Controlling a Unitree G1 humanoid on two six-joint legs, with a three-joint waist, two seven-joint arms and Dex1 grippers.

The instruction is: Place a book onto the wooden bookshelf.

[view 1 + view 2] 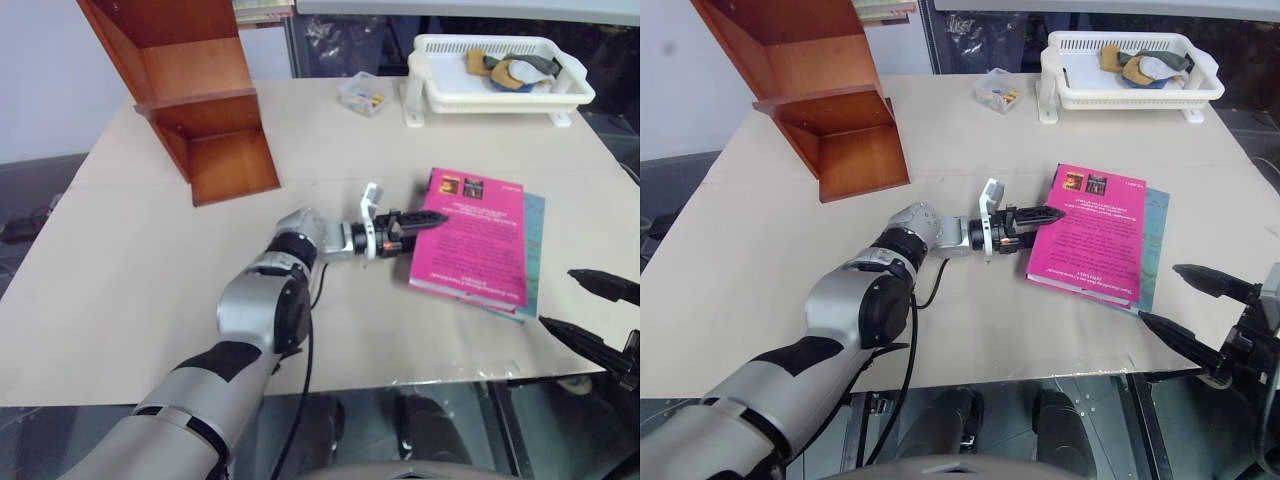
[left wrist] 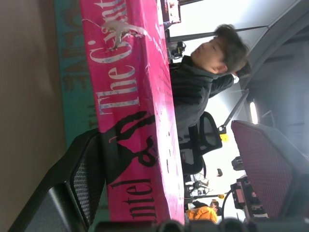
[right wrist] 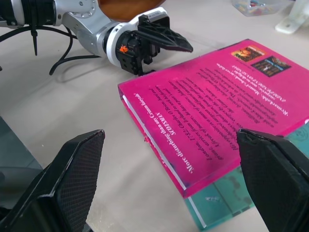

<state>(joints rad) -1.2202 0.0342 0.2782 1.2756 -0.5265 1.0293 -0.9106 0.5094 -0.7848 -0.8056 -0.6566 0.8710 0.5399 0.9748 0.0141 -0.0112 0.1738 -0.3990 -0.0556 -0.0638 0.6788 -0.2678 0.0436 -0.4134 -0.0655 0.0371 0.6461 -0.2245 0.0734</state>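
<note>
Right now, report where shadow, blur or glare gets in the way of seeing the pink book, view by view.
Head views: even light, the book crisp, soft shadow under the left gripper. Left wrist view: spine sharp, the person behind it soft, bright backlight washing out the background. Right wrist view: cover text legible, the right gripper's near fingers slightly blurred.

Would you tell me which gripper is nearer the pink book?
Left. The left gripper is at the pink book's spine edge; the right gripper is off its near corner, apart.

Left gripper [image 1: 1040, 217] reaches level, seemingly parted; right gripper [image 3: 169, 188] spread wide.
</note>
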